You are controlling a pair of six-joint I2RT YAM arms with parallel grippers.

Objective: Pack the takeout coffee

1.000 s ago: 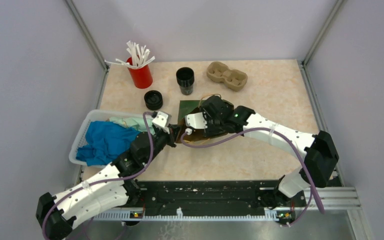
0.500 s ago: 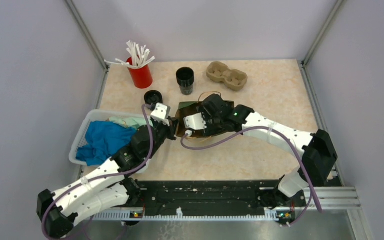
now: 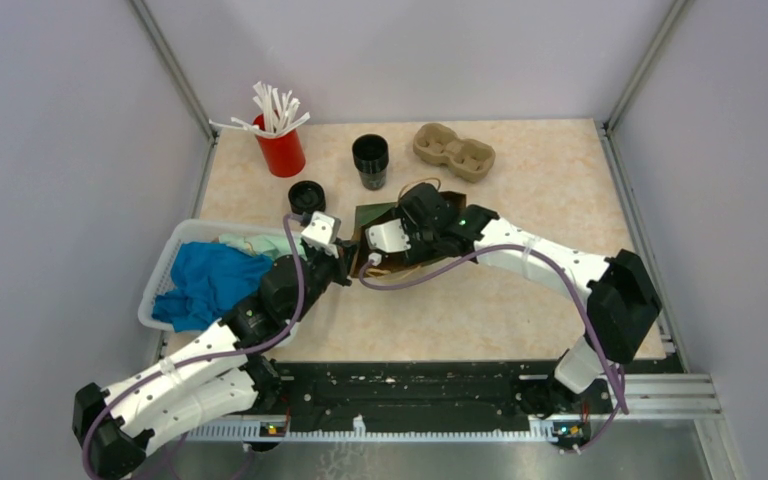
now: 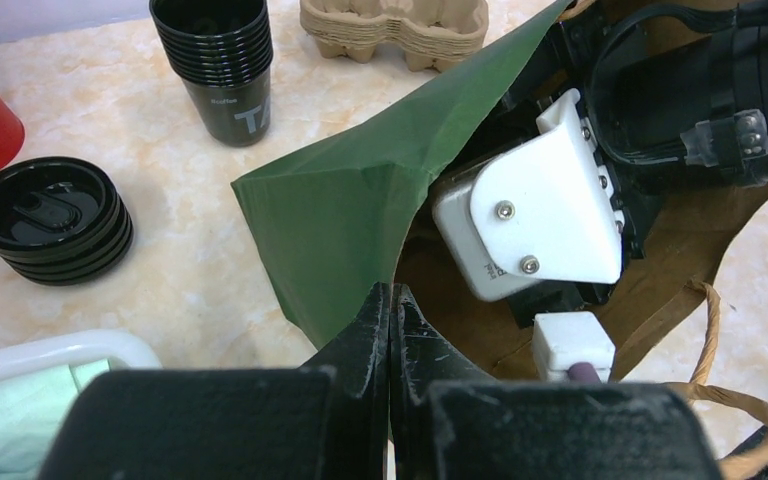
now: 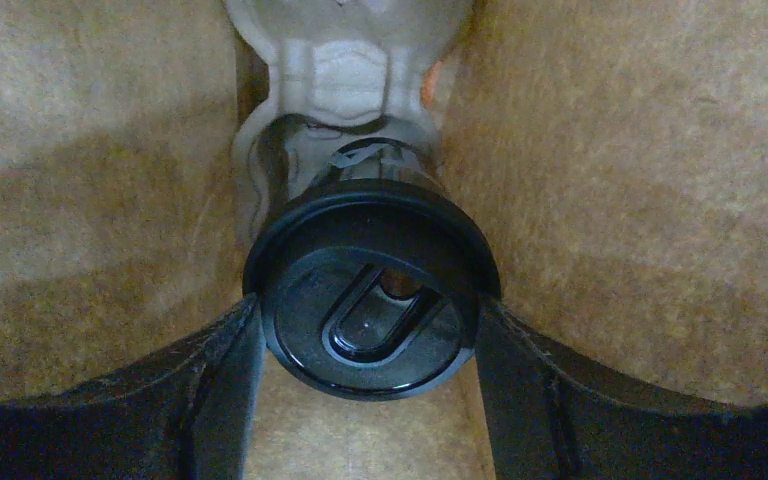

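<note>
A paper bag [image 3: 374, 216], green outside and brown inside, stands upright at mid-table, mouth up. My left gripper [image 4: 390, 305] is shut on the bag's green edge [image 4: 360, 210] and holds the mouth open. My right gripper [image 5: 368, 325] is deep inside the bag, only its wrist [image 3: 425, 225] showing from above. Its fingers [image 5: 210, 390] press both sides of the takeout coffee [image 5: 370, 300], a black cup with a round black lid facing the camera. The cup's far end meets a pale moulded shape [image 5: 345, 60] at the bag's bottom.
At the back stand a red cup of white sticks [image 3: 280, 145], a stack of black cups [image 3: 370, 160], a stack of black lids [image 3: 306, 197] and a brown pulp cup tray [image 3: 453, 152]. A white basket [image 3: 175, 255] with blue cloth sits at the left edge.
My left gripper has moved up slightly and still pinches the bag's edge. My right arm has moved a little toward the back of the table inside the bag.
</note>
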